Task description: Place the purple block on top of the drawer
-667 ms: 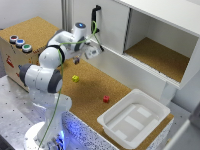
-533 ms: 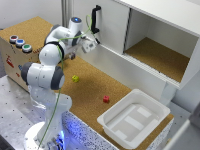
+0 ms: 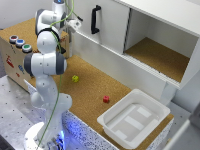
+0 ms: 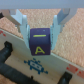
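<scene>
In the wrist view the fingers (image 4: pixel 23 26) clamp the purple block (image 4: pixel 40 41), which shows a yellow letter A, above a light wooden edge. In the exterior view the arm (image 3: pixel 46 55) reaches to the frame's upper left, over the drawer (image 3: pixel 12 57). A yellow cube (image 3: pixel 75 78) and a red cube (image 3: pixel 106 99) lie on the desk (image 3: pixel 92 90).

Three cubes: yellow (image 3: pixel 75 78), red (image 3: pixel 106 99), purple (image 4: pixel 41 41)

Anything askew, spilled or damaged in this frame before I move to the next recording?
Nothing stands out. The purple block sits squarely between the fingers of the gripper. The yellow cube and red cube lie loose on the cork, apart from each other. The white tub looks whole and upright.
</scene>
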